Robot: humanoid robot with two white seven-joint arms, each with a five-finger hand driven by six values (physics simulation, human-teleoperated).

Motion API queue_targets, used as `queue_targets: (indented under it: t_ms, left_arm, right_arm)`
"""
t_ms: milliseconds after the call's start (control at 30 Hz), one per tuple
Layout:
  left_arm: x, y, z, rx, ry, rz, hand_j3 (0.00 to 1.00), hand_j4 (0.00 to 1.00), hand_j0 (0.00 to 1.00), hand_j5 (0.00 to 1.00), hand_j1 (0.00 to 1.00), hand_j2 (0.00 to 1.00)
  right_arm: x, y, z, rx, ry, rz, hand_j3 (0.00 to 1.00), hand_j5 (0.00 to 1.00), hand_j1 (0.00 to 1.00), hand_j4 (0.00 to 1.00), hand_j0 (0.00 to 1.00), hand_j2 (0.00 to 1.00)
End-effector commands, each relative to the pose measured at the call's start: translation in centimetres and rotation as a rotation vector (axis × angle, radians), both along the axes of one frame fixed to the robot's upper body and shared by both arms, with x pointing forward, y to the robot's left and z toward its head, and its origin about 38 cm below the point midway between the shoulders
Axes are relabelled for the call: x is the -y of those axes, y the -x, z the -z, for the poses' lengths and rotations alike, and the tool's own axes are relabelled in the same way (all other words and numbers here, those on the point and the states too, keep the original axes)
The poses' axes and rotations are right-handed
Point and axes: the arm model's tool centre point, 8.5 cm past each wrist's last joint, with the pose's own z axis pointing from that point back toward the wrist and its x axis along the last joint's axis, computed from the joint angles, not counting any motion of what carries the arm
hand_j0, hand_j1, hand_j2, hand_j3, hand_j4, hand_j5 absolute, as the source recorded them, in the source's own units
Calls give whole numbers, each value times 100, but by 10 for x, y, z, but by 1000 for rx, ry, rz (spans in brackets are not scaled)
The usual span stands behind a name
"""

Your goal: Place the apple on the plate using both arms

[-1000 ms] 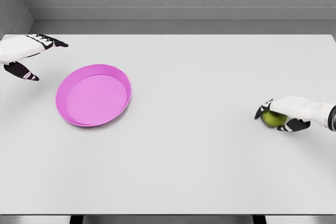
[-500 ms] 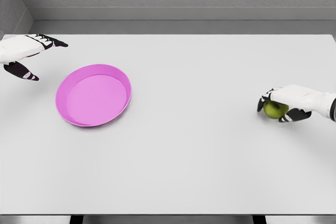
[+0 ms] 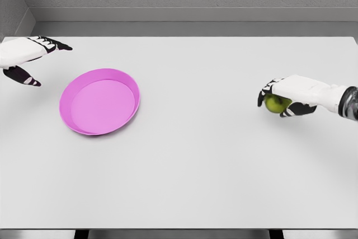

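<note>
**Apple's off the table and heading left**

Under my right hand (image 3: 288,98), the green apple (image 3: 275,103) sits wrapped in my curled fingers, thumb below it. Over the last second it's gone up and toward the middle, so I'd say the grab worked and the carry has begun. Way off past my fingertips is the pink plate (image 3: 100,102), still bare. My left hand (image 3: 25,59) waits just beyond it, fingers spread, holding nothing. Long stretch of white table (image 3: 196,155) to cross yet.
</note>
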Motion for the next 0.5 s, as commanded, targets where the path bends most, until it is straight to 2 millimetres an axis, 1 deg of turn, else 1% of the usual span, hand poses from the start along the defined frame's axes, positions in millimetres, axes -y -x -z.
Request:
queue_targets:
  t_ms: [0,33,100,167,333,367,467]
  left_arm:
    - [0,0,-1,2,6,-2,100,100,100,100,100,100]
    - [-1,0,-2,2,6,-3,100,100,100,100,100,100]
    - [0,0,-1,2,6,-2,100,100,100,100,100,100]
    - [0,0,-1,2,7,-2,100,100,100,100,100,100]
    - [-1,0,-2,2,6,-3,100,100,100,100,100,100]
    - [-1,0,-1,2,5,-3,100,100,100,100,100,100]
    - [-2,0,-2,2,4,-4,100,100,100,100,100,100]
  right_arm:
    - [-12,0,3,-3,-26,-29,54,54,54,54,54,54]
    - [-14,-1,0,6,-29,-47,54,54,54,54,54,54]
    - [-28,-3,-1,4,-49,-84,54,54,54,54,54,54]
    - [-37,-6,-4,14,-66,-102,54,54,54,54,54,54]
    - [-54,-6,-4,22,-102,-146,54,54,54,54,54,54]
    - [-56,-7,-7,31,-107,-150,54,54,54,54,54,54]
    - [-76,-9,-8,38,-142,-192,54,54,54,54,54,54]
